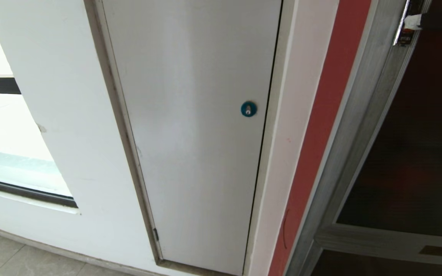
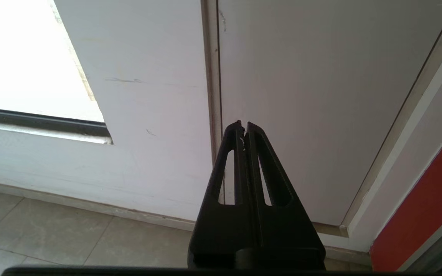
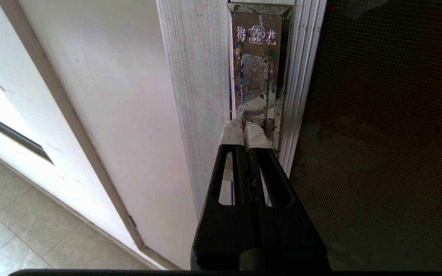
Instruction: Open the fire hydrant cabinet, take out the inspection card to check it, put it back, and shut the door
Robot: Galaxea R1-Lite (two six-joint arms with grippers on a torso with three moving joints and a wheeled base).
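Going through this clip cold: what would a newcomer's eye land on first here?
Probably the plain white door filling the middle of the head view, with its round blue lock near the right edge. Next, at the far right, the dark glass door of the fire hydrant cabinet, where the right gripper, shut, has its taped tips at the metal latch plate.
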